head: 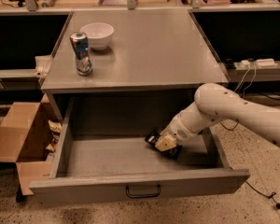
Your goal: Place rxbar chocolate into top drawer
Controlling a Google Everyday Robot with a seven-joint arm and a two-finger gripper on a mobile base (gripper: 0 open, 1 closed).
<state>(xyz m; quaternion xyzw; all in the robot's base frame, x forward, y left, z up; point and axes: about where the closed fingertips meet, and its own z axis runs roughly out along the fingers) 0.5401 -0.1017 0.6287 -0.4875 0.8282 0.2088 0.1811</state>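
The top drawer (140, 185) stands pulled wide open below the grey table top, its black handle at the front centre. My gripper (164, 143) reaches down into the drawer at its right side, just above the floor. It is shut on the rxbar chocolate (155, 138), a dark flat bar that sticks out to the left and below the fingers. The bar is tilted and sits low in the drawer; whether it touches the drawer floor I cannot tell.
A blue-silver drink can (81, 53) and a white bowl (97, 34) stand at the table's left. An open brown cardboard box (18, 134) with snack packets sits on the floor to the drawer's left. Cables lie on the floor at right.
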